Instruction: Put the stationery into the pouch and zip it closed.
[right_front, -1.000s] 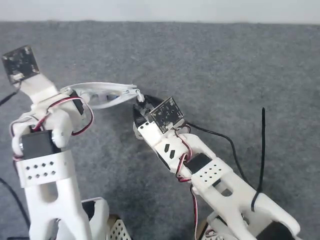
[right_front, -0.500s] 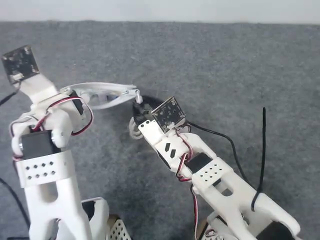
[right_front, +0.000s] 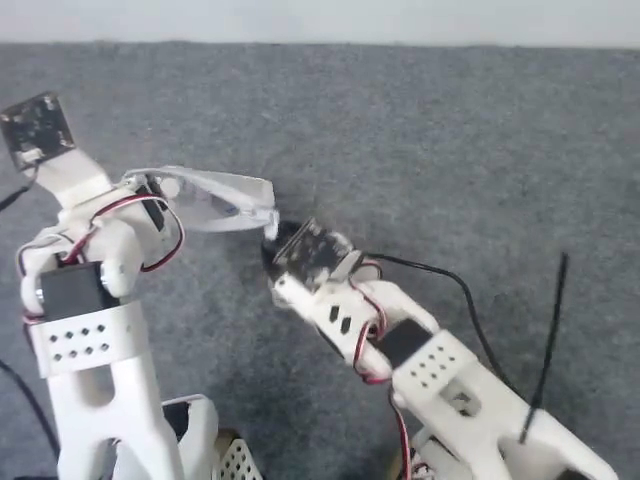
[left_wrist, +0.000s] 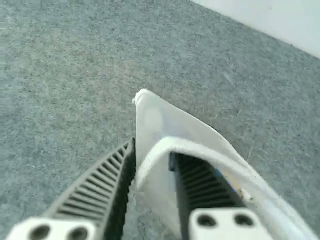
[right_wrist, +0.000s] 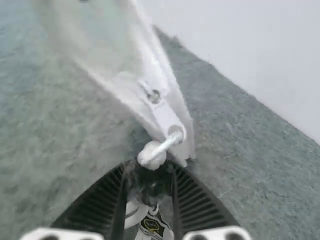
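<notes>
My left gripper (left_wrist: 152, 152) is opening at one end of the translucent white pouch (left_wrist: 165, 122), which hangs above the grey carpet. In the high view the pouch (right_front: 215, 200) stretches from the left gripper (right_front: 172, 195) to the right gripper (right_front: 276, 238). A small blue item (left_wrist: 223, 176) shows through the pouch wall. My right gripper (right_wrist: 148, 172) is shut on the zipper pull (right_wrist: 156, 151), a white cord loop hanging from the metal slider at the pouch's end.
Grey carpet (right_front: 450, 140) covers the table, with a pale wall (right_front: 320, 20) along its far edge. Black cables (right_front: 470, 310) trail beside the right arm. The open carpet lies beyond and to the right of both arms.
The right arm has swung and dropped slightly toward the front, drawing the pouch's free end down with it. The pouch now hangs broader and more tilted. The left arm has barely moved.
</notes>
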